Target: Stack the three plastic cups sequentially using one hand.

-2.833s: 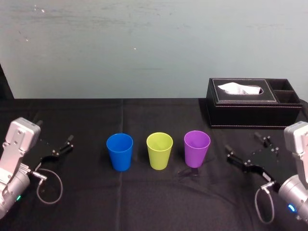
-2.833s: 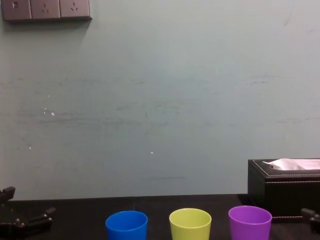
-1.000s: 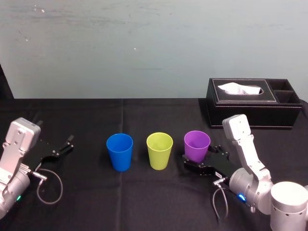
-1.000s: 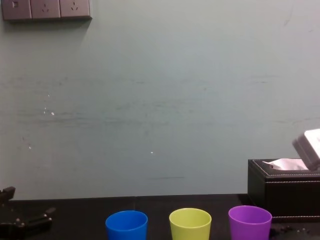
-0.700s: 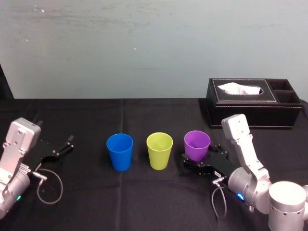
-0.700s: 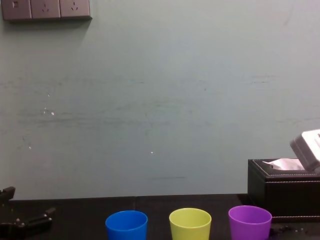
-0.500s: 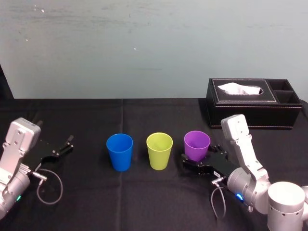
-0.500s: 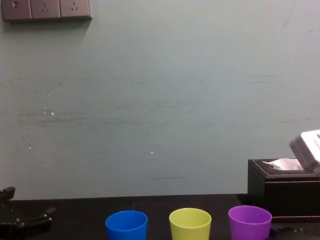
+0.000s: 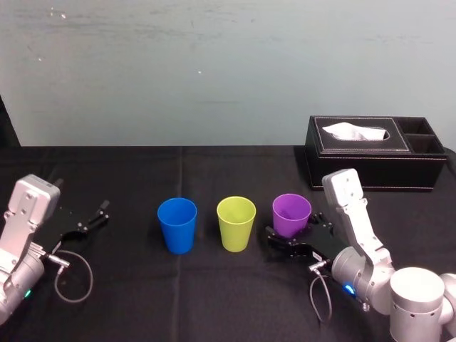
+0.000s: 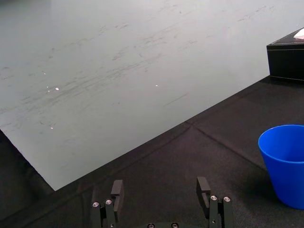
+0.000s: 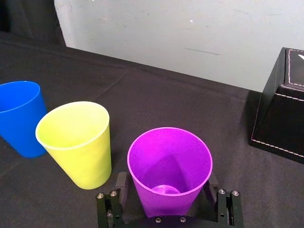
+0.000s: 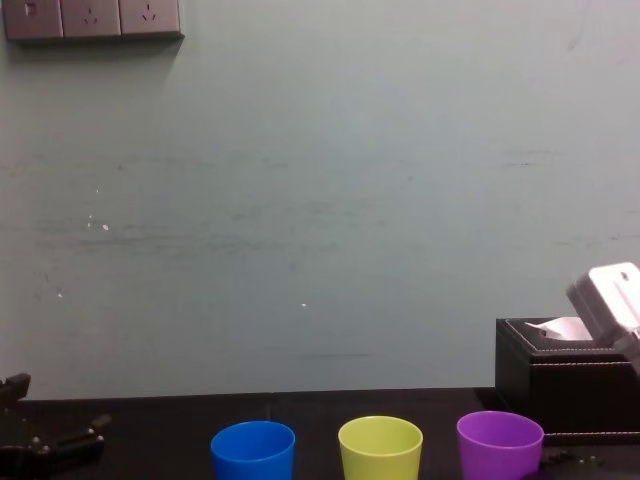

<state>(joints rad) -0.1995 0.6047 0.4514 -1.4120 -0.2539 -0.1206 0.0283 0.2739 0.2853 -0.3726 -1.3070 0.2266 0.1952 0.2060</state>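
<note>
Head camera looks down, chest apparently level; both share the cups [image 9: 236, 223].

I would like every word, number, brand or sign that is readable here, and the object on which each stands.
None can be read.
Blue cup, yellow-green cup, purple cup: plain, no label.
Black tissue box: no brand visible.
Wall sockets: any marking is too small to read.
Right tool, around the purple cup, and left tool, left of the blue cup: no marking visible.
</note>
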